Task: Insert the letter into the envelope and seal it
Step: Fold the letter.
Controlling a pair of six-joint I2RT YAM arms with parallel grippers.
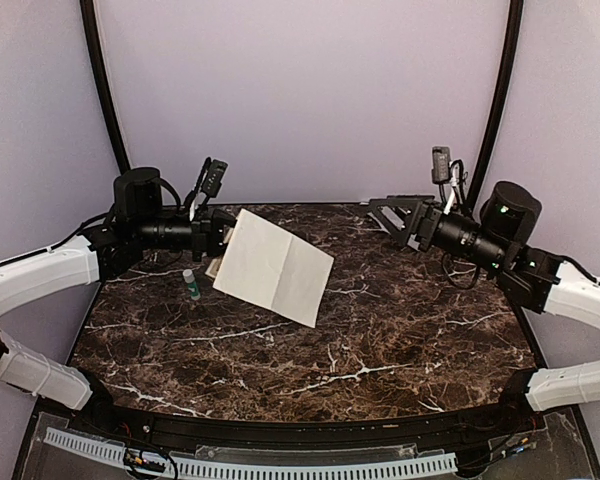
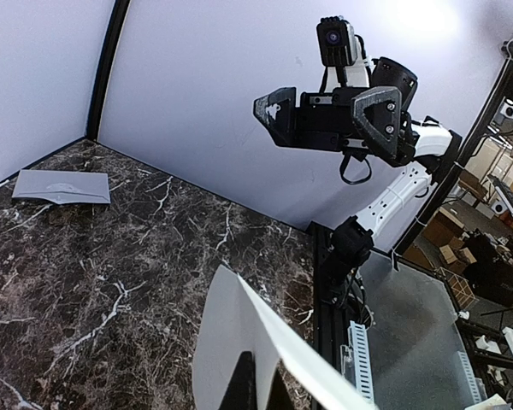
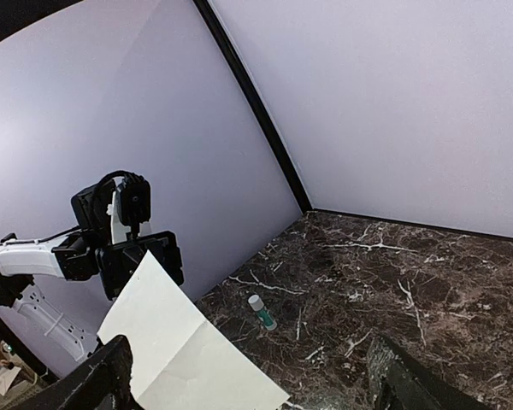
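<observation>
Since the left gripper (image 1: 227, 236) has its jaws clamped on one edge of the letter (image 1: 276, 266), we read the sheet as airborne: tilted and clear of the worktop (image 1: 380, 330), over its left-back area. It's thin paper, so light, floppy and slick. The centre crease should lend a little stiffness, but with a single edge grip we'd expect the free corner to sag and flutter. We'd take a second pinch on the far edge, shallow and mid-span, not at a corner. The right gripper (image 3: 248, 363) has its jaws wide apart and empty, raised at back right. The envelope (image 2: 61, 186) lies flat on the worktop near the back right corner, well apart from the letter. Both forearms run roughly level, wrists turned inward facing each other. A small green-and-white tube (image 1: 191, 285), likely glue, sits below the left wrist.
</observation>
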